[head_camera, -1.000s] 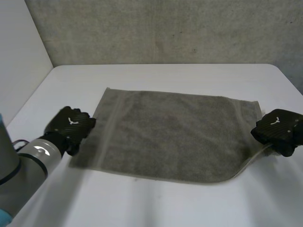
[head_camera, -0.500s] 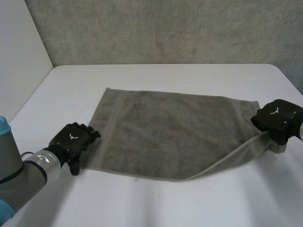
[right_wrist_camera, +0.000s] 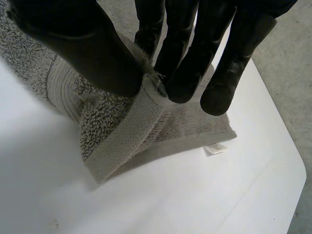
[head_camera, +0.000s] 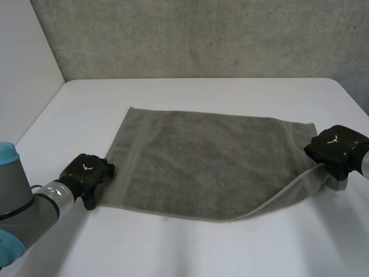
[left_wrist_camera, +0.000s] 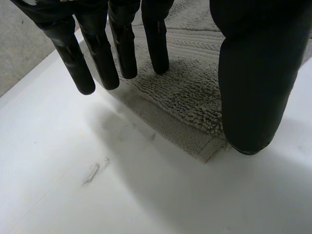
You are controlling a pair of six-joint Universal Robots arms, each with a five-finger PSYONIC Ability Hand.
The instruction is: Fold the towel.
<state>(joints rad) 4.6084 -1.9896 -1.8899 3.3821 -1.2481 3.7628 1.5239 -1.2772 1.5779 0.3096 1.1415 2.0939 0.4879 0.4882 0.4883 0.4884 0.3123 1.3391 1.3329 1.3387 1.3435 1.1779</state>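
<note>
A grey-brown towel (head_camera: 207, 161) lies spread flat on the white table (head_camera: 190, 248). My left hand (head_camera: 86, 172) sits low at the towel's near left corner. In the left wrist view its fingers (left_wrist_camera: 78, 63) are straight and spread from the thumb (left_wrist_camera: 253, 73), above that towel corner (left_wrist_camera: 190, 92), gripping nothing. My right hand (head_camera: 334, 147) is at the towel's near right corner. In the right wrist view the thumb (right_wrist_camera: 92, 53) and fingers pinch the hemmed edge of the towel (right_wrist_camera: 122, 131), which is raised off the table.
A grey wall runs behind the table's far edge and a pale wall stands to the left. Bare white table surrounds the towel on all sides. A small white label (right_wrist_camera: 214, 148) sticks out from the towel's edge near my right hand.
My left hand has drawn back and down to the near left corner, its fingers straightening. My right hand still holds up the near right corner, raising the near edge.
</note>
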